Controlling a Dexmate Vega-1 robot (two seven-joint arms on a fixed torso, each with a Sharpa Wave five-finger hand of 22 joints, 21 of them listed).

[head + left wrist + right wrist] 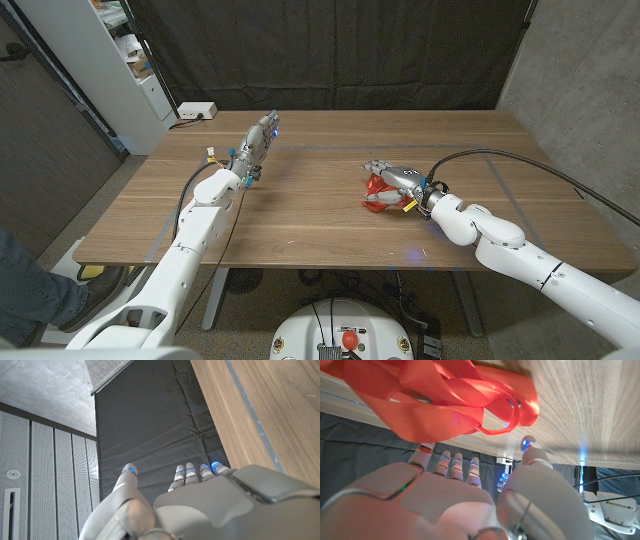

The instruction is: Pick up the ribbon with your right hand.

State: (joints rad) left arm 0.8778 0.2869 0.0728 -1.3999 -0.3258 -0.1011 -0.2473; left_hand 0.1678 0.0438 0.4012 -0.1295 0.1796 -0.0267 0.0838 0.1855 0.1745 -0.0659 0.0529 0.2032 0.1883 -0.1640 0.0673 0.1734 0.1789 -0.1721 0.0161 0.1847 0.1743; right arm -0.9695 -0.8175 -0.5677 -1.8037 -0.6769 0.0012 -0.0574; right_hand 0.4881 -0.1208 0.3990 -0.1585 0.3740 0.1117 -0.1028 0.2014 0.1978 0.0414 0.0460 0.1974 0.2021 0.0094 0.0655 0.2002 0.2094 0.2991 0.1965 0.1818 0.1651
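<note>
Lying under the right robot hand [392,184], red ribbon [378,186], fingers spread above

Red ribbon [455,407]; brown wooden table [320,215].

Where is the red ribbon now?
In the head view, the ribbon lies on the table's right half, directly under the right hand.

Lab: black backdrop curtain [330,50], concrete wall [590,80]
</note>
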